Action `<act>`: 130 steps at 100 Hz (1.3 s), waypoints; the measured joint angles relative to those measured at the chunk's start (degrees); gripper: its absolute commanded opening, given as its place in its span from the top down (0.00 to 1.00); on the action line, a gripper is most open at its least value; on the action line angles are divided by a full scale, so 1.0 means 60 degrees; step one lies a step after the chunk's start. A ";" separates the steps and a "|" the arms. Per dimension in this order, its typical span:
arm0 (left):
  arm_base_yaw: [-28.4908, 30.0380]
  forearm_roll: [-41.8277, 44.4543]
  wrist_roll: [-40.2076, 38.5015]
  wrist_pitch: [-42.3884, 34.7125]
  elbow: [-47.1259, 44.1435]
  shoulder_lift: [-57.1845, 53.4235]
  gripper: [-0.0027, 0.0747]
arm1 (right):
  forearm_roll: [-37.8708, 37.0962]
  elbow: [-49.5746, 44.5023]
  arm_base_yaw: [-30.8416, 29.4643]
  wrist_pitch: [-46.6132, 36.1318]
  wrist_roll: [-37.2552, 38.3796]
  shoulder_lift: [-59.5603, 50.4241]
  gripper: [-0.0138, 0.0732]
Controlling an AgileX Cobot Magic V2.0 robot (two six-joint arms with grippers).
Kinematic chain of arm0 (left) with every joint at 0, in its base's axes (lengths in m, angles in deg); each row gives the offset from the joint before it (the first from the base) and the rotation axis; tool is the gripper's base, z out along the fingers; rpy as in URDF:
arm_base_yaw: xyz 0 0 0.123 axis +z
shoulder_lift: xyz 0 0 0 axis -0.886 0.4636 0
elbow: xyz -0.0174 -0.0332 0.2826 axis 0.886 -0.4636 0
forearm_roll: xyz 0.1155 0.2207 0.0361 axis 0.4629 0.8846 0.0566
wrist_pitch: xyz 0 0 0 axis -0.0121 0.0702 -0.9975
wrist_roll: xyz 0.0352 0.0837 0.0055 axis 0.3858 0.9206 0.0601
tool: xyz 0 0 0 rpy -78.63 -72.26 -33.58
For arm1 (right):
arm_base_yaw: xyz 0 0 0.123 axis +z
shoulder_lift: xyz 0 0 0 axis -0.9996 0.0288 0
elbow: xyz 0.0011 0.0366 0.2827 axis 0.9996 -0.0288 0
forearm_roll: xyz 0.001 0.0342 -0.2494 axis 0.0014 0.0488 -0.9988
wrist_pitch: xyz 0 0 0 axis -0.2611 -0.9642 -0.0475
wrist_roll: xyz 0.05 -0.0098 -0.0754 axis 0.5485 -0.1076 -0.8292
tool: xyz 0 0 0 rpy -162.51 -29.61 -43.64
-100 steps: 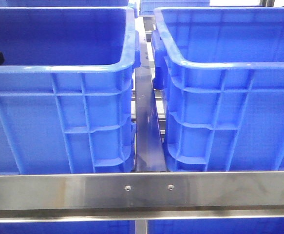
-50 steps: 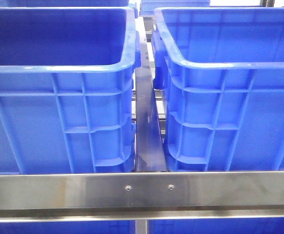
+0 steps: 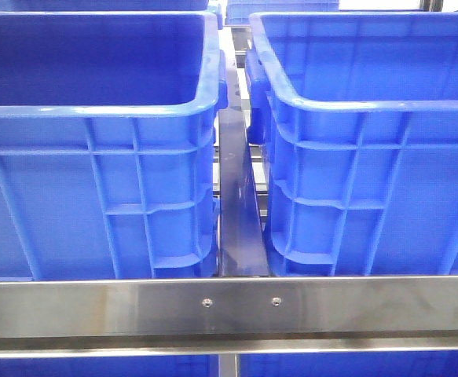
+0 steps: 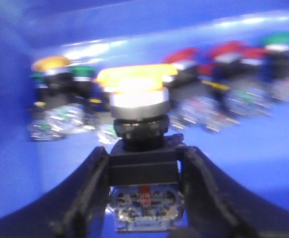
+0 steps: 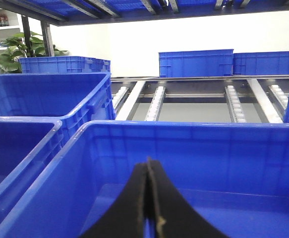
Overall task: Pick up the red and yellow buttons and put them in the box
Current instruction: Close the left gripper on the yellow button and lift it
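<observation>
My left gripper (image 4: 143, 159) is shut on the black body of a yellow button (image 4: 137, 79), a push-button switch with a chrome collar, held above the blue floor of a crate. Behind it lie several more switches: red buttons (image 4: 184, 55), a second yellow one (image 4: 50, 63) and green ones (image 4: 82, 72). The view is motion-blurred. My right gripper (image 5: 147, 166) is shut with nothing in it, hanging over an empty blue box (image 5: 184, 131). Neither gripper shows in the front view, where the left crate (image 3: 95, 110) and right crate (image 3: 354, 104) stand side by side.
A steel rail (image 3: 229, 302) runs across in front of both crates, with a narrow metal gap (image 3: 235, 196) between them. Beyond the right gripper lie roller tracks (image 5: 194, 99) and more blue crates (image 5: 196, 62).
In the front view a black gripper part at the far left edge of the left crate slid further left and has gone out of sight.
</observation>
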 measured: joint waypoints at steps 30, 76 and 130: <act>0.0000 -0.3427 0.3198 0.0319 -0.0474 -0.1961 0.79 | 0.0000 0.0000 0.0000 0.0226 0.0000 0.0000 0.92; 0.0000 -0.7417 0.6859 0.1850 -0.0474 -0.2332 0.79 | 0.0000 0.0000 0.0000 0.2423 0.0000 0.0038 0.47; -0.2263 -0.8253 0.7970 0.2399 -0.0474 -0.2346 0.79 | 0.1315 0.0467 0.0000 0.8124 0.0982 0.2812 0.18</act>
